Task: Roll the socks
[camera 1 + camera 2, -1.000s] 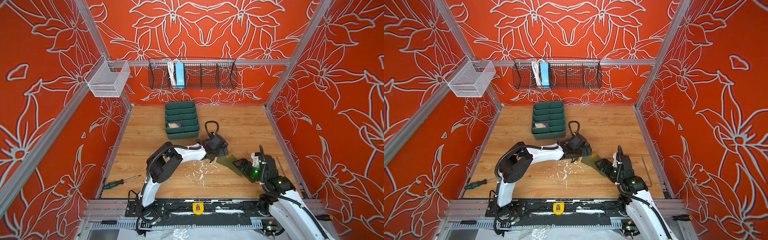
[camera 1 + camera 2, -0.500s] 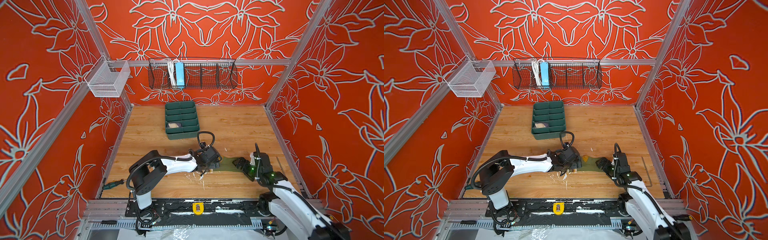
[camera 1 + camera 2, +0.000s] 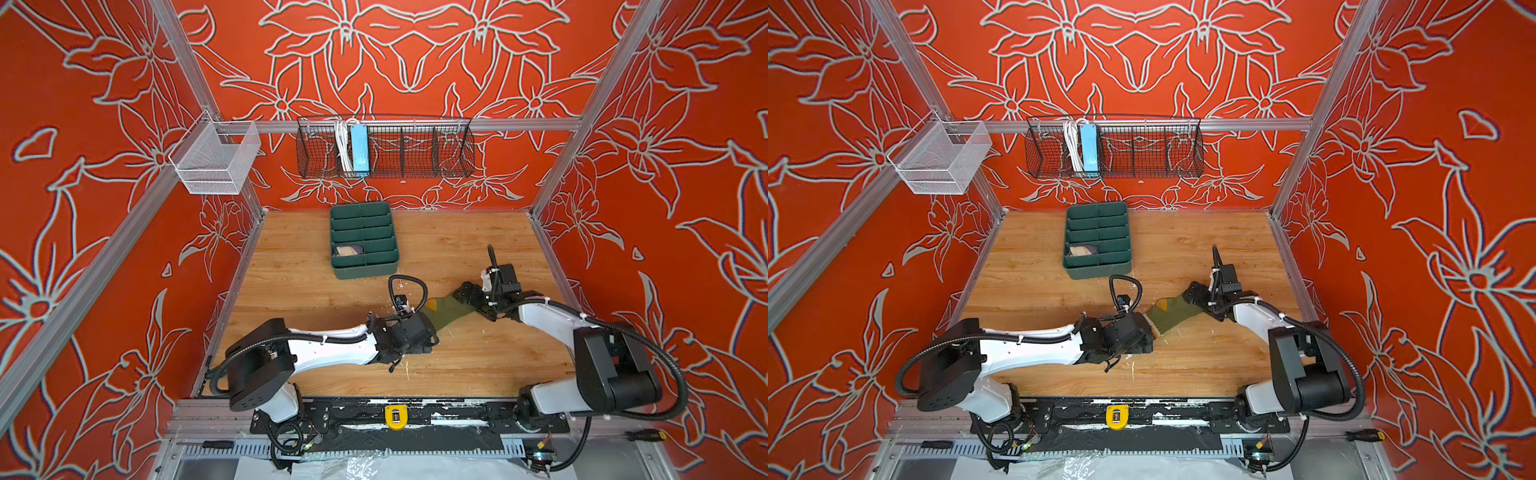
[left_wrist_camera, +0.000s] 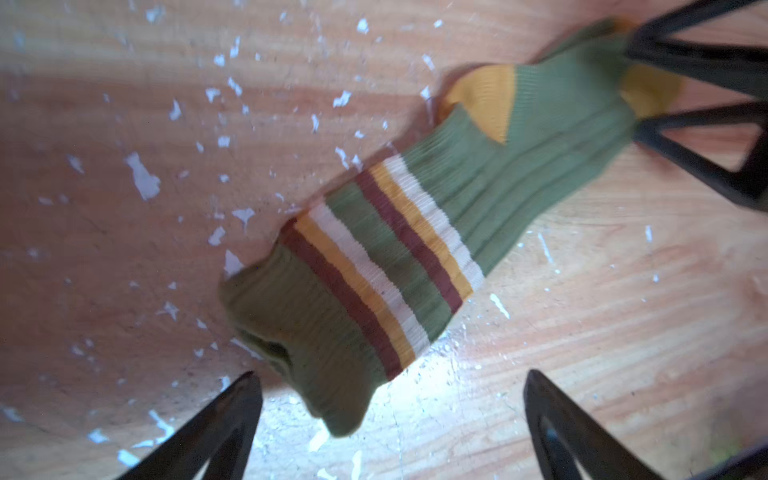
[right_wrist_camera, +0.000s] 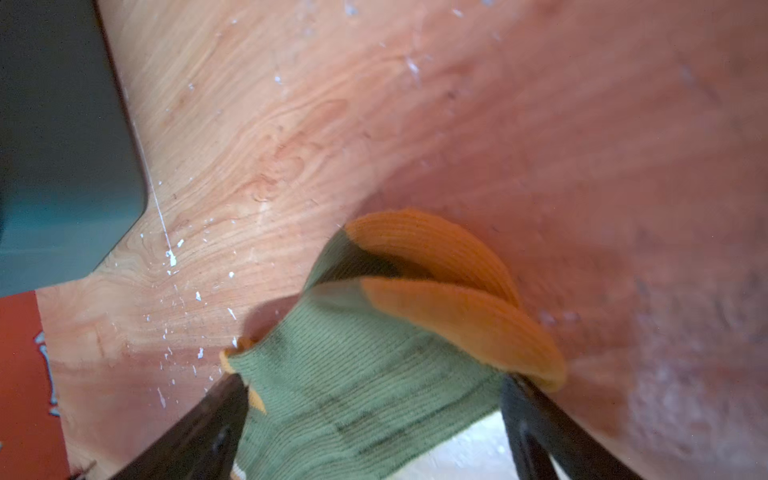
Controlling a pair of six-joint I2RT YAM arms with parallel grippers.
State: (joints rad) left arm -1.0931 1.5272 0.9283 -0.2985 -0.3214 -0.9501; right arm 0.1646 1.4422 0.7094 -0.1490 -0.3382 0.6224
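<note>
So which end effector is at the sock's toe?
The right end effector, straddling the mustard toe; the left end effector sits at the striped cuff.

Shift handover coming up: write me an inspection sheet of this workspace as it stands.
Surface: wooden tabletop, speckled with white flecks.
Job's things: green sock, unrolled, stretched out between the pincers; pale bundle in the green tray, too small to identify.
Clutter: green tray, divided into compartments; screwdriver on the front frame.
Pincers: left pincer open over the striped cuff; right pincer open astride the mustard toe.
Cables: black loop on the left wrist; white cord in the wire basket.
Surroundings: red flowered walls; white mesh basket, nothing seen inside.
</note>
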